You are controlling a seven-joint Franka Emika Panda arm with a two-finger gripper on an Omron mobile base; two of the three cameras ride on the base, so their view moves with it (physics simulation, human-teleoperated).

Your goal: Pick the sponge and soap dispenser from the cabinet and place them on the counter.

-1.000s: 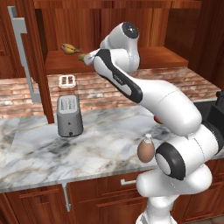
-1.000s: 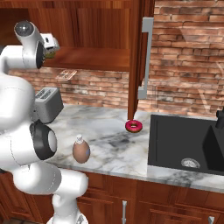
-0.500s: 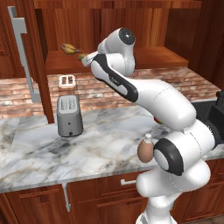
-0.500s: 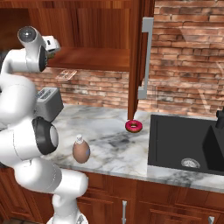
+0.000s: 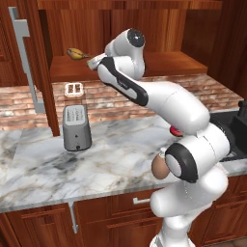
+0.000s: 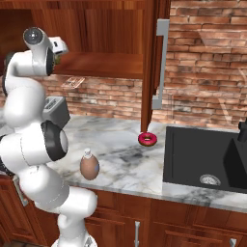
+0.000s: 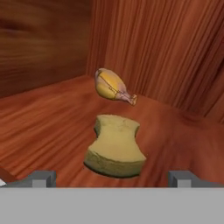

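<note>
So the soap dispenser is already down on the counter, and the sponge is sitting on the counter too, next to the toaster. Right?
Half right. The soap dispenser does stand on the counter, as the right base view shows. The sponge is not there: the hand view shows it lying on the cabinet shelf, near the chicken drumstick, with the end effector open in front of it.
</note>
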